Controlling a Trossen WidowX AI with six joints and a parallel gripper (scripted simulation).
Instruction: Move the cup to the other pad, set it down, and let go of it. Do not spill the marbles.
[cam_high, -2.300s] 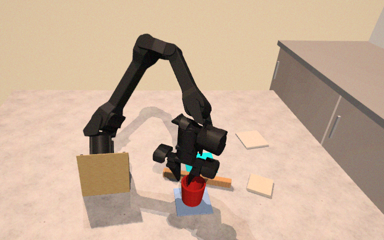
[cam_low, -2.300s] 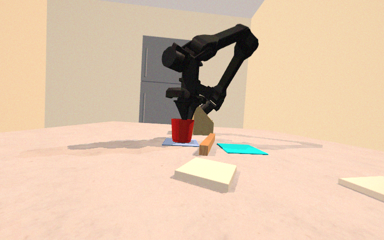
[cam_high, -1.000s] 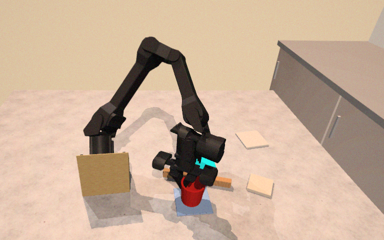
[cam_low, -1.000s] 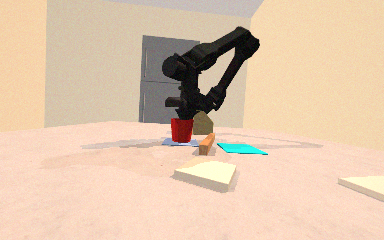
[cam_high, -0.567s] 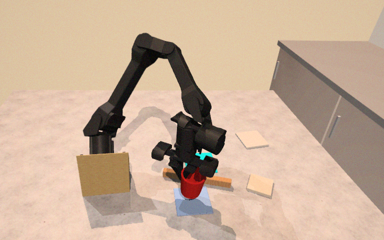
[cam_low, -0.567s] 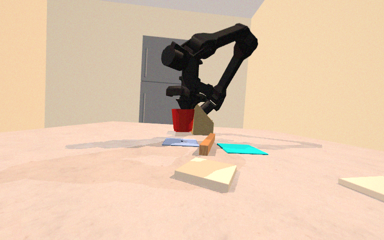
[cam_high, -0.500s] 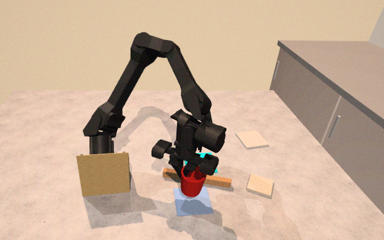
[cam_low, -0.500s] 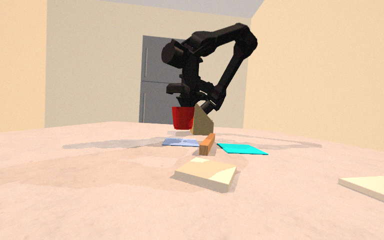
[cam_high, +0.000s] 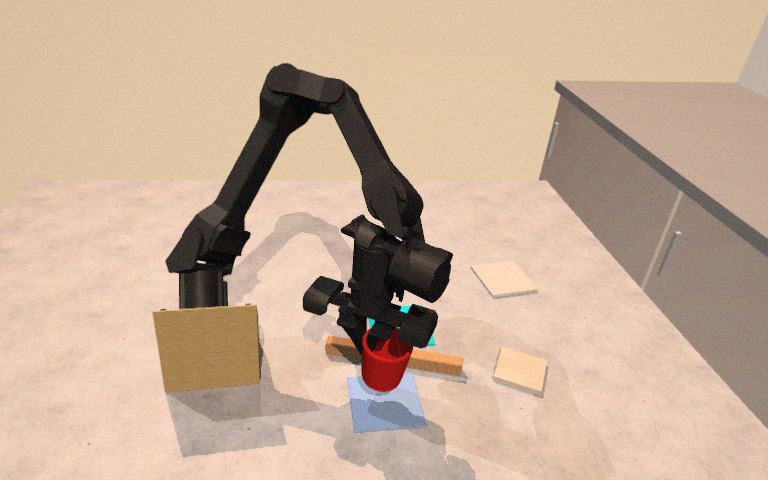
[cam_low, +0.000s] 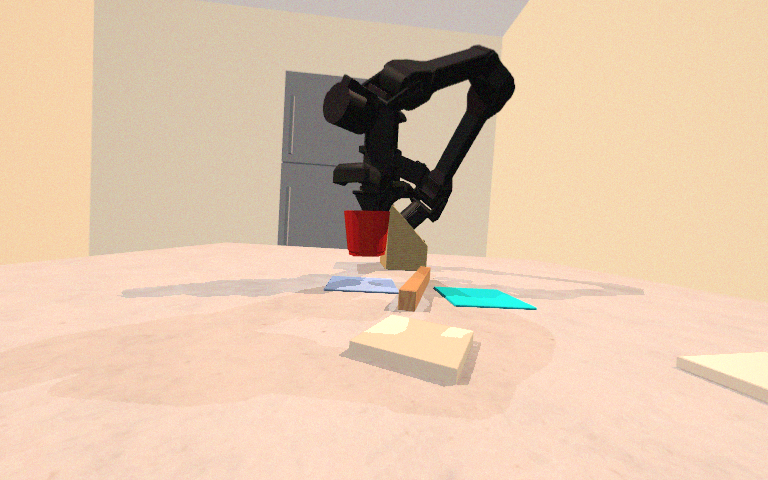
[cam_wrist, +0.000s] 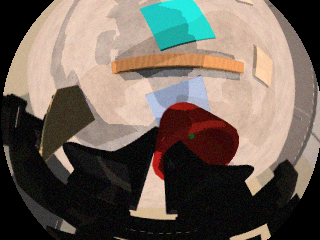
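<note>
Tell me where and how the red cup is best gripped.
Grip the red cup by its wall at the rim, coming from above, one finger inside: it's open-topped, near upright, with thin walls flaring upward and no visible handle.
</note>
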